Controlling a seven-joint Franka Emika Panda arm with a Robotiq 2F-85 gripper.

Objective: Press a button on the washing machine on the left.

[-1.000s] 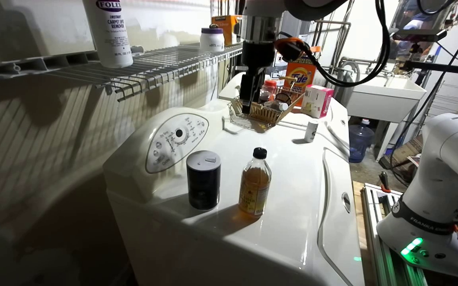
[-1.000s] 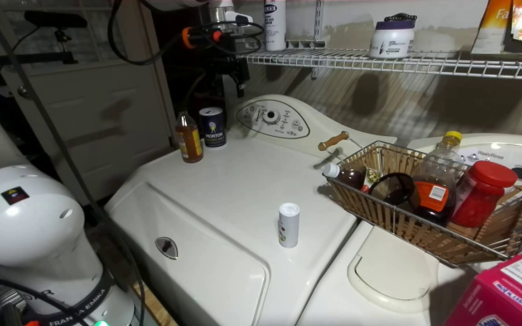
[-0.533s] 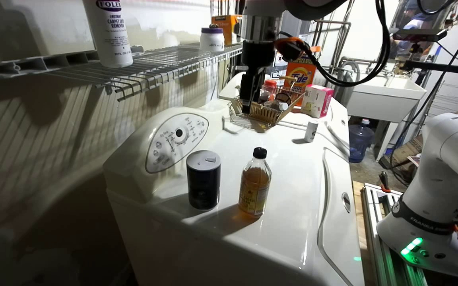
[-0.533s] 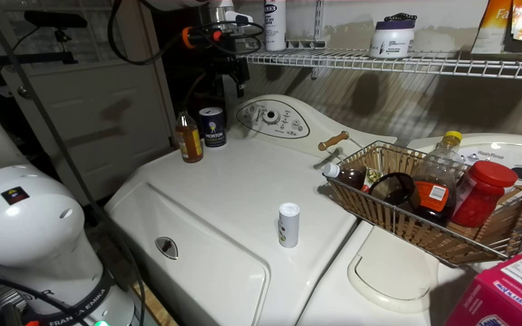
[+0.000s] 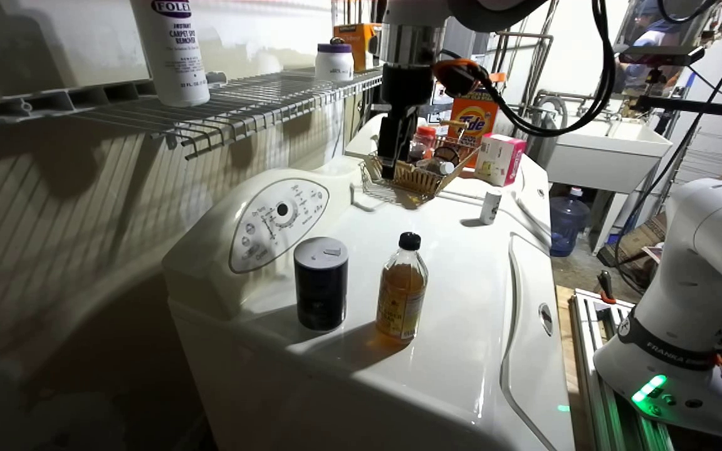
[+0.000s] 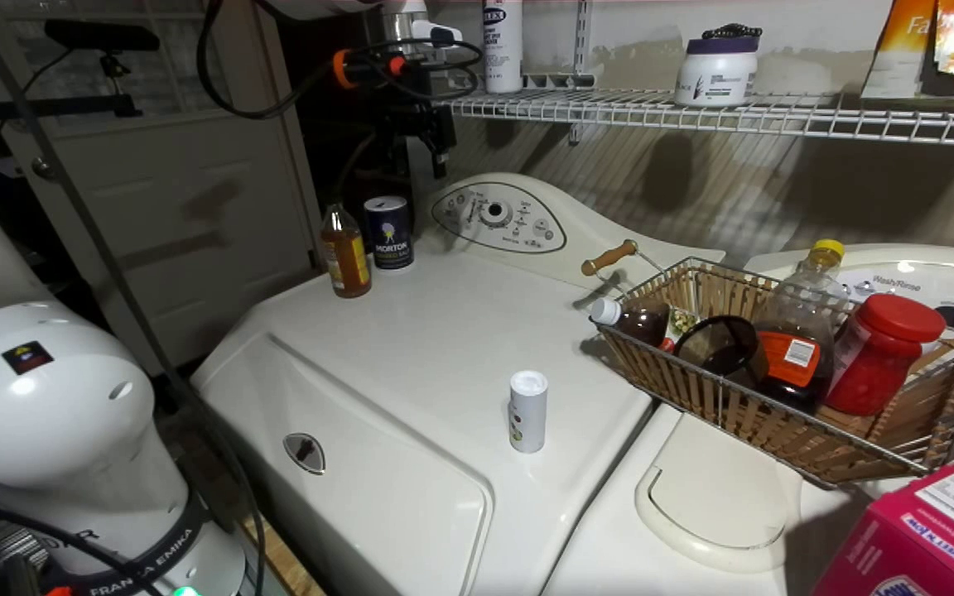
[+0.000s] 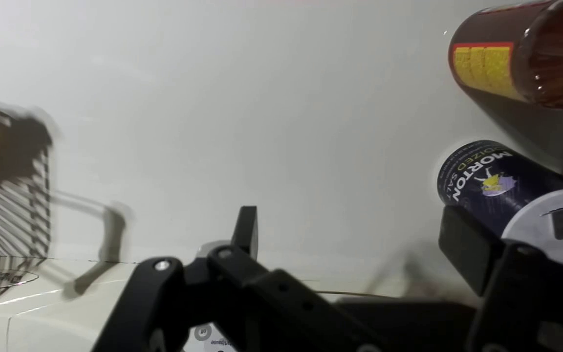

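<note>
The washing machine (image 5: pixel 455 269) is a glossy white appliance with a rounded back; it also shows in an exterior view (image 6: pixel 427 331). Its oval pale grey control panel (image 5: pixel 261 241) with a round dial faces the top in both exterior views (image 6: pixel 518 236). In the wrist view only a corner of the panel (image 7: pixel 205 342) with small print shows; my gripper hides the rest. My gripper (image 7: pixel 357 234) is open and empty, its fingers wide apart. In both exterior views the gripper (image 5: pixel 389 169) points down above the machine, near the panel and apart from it (image 6: pixel 440 165).
A dark salt can (image 5: pixel 321 285) and an amber bottle (image 5: pixel 402 291) stand on the machine. A white shaker (image 6: pixel 528 411) stands farther along. A filled basket (image 6: pixel 775 397) and pink box (image 6: pixel 916 538) sit beyond it. A wire shelf (image 5: pixel 273 103) hangs above the panel.
</note>
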